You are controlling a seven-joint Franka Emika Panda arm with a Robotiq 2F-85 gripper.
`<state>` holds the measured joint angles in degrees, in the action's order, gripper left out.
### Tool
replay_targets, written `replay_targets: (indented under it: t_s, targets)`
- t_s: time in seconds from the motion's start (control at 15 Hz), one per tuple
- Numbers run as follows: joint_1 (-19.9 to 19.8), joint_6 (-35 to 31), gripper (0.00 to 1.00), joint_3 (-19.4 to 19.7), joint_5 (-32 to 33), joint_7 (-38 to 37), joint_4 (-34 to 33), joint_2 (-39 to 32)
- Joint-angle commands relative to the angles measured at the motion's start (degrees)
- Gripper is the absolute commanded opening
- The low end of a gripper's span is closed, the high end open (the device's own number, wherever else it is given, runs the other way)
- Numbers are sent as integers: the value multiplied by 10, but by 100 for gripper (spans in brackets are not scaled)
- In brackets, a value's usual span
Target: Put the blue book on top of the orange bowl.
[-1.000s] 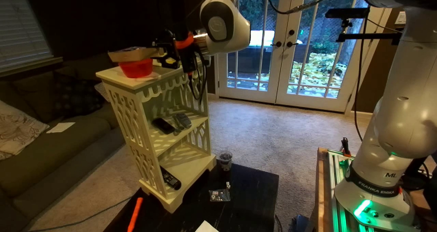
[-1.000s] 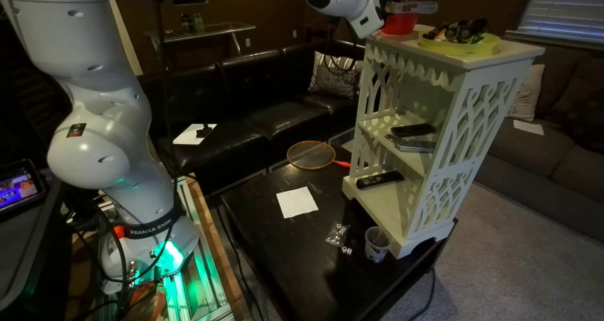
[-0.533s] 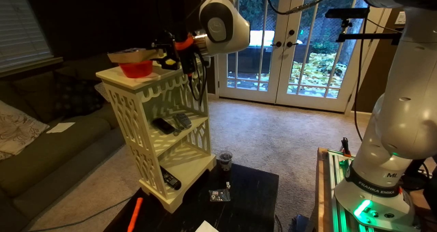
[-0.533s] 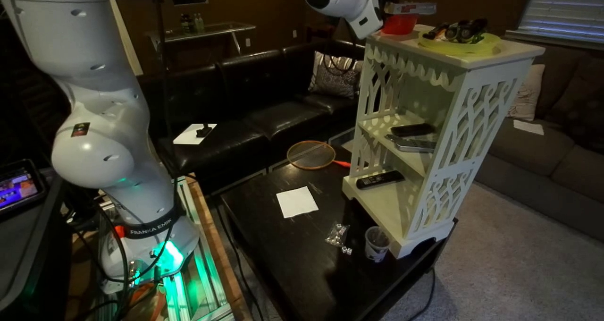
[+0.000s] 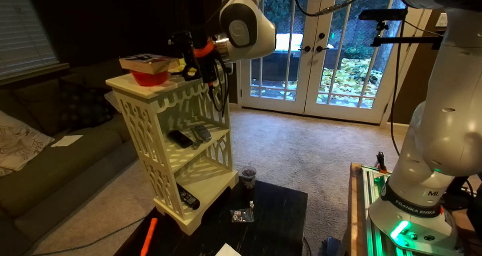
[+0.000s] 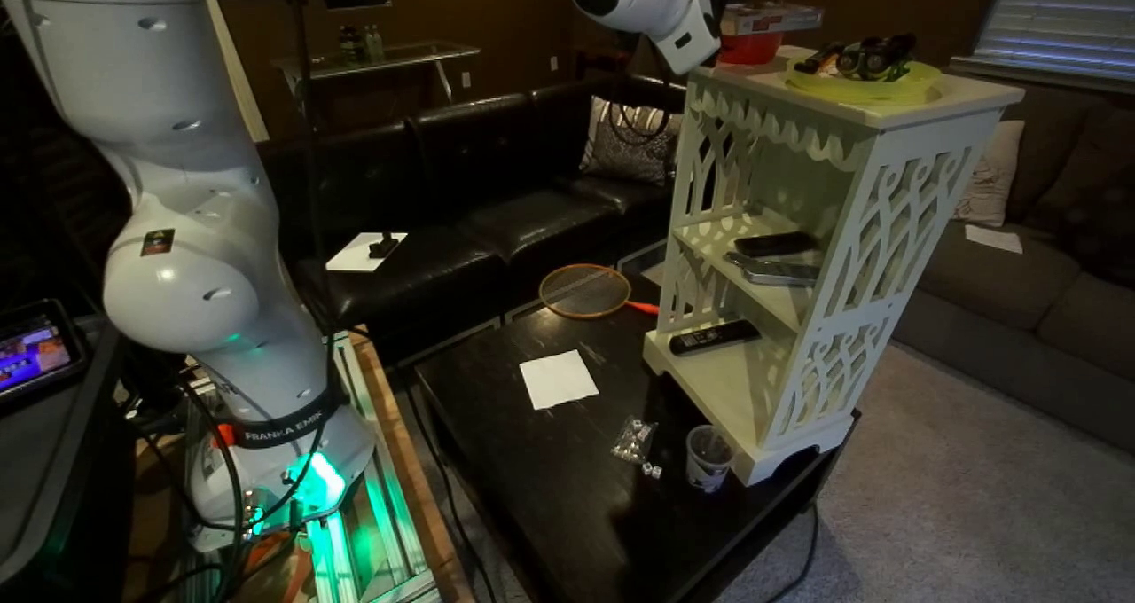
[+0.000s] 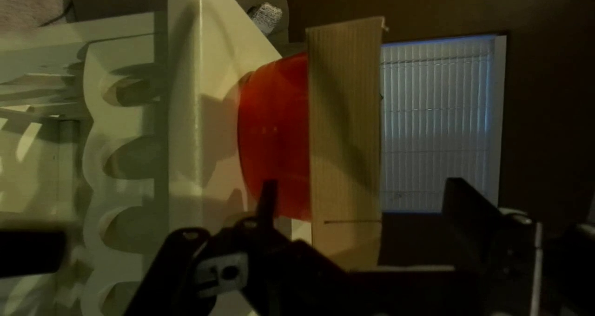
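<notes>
Atop the cream shelf unit, the tan book lies flat across the orange bowl, its ends jutting past it on both sides. Just beside it, the gripper stands spread wide with nothing clasped, one of its fingers above the level of the book and one below. Farther along the same top sits a yellow-green plate bearing dark objects, and a black remote control rests on the bottom shelf
</notes>
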<state>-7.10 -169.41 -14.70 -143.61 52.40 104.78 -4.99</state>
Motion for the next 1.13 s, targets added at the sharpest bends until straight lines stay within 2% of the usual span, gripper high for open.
replay_targets:
  t_s: [0.0, 0.27, 0.33, 0.47, 0.53, 0.73, 0.93, 1.0, 1.07]
  targets:
    - [11, -27, 100, -5, 0, 33, 28, 19]
    - [-5, 0, 100, -23, 156, -68, 124, 99]
    - [42, 12, 100, 32, 207, -106, 150, 125]
    - [50, 28, 100, 50, 301, -160, 189, 167]
    - [55, 52, 100, 60, 347, -163, 223, 192]
    - [53, 103, 100, 85, 483, -199, 300, 266]
    - [30, 175, 100, 116, 616, -203, 342, 331]
    - [43, 125, 100, 97, 546, -187, 297, 268]
    - [38, 145, 100, 108, 575, -190, 311, 289]
